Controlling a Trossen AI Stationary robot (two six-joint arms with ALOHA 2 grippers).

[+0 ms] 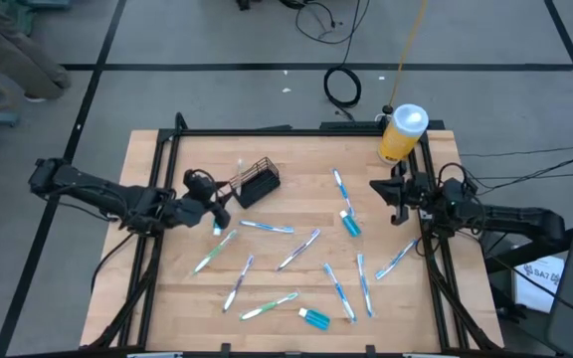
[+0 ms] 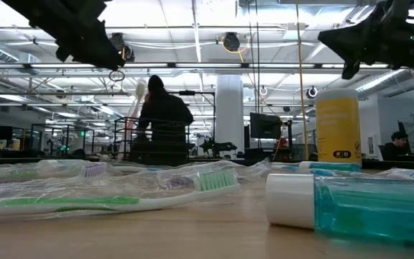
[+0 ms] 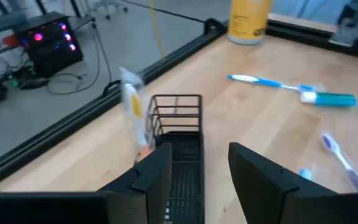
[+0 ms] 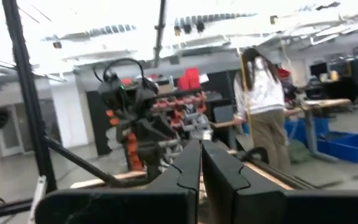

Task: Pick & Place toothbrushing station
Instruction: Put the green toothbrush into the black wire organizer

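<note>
The toothbrushing station, a small black wire-mesh caddy (image 1: 259, 184), stands on its base at the table's far left-centre. It also shows in the low view (image 2: 157, 140). A wrapped toothbrush (image 3: 131, 102) stands upright at the caddy's left end. My left gripper (image 1: 225, 202) is open and hovers over the caddy's near end (image 3: 182, 162). In the low view my left gripper (image 2: 110, 57) is well above the caddy. My right gripper (image 1: 384, 189) is shut and empty at the table's right side, raised, and shows so in its wrist view (image 4: 201, 149).
Several wrapped toothbrushes (image 1: 267, 227) and two small blue bottles (image 1: 351, 224) (image 1: 315, 318) lie across the wooden table. A tall yellow bottle with a white cap (image 1: 402, 134) stands at the far right corner. A black frame rail (image 1: 296, 131) edges the table. A person (image 4: 263, 106) stands in the room beyond.
</note>
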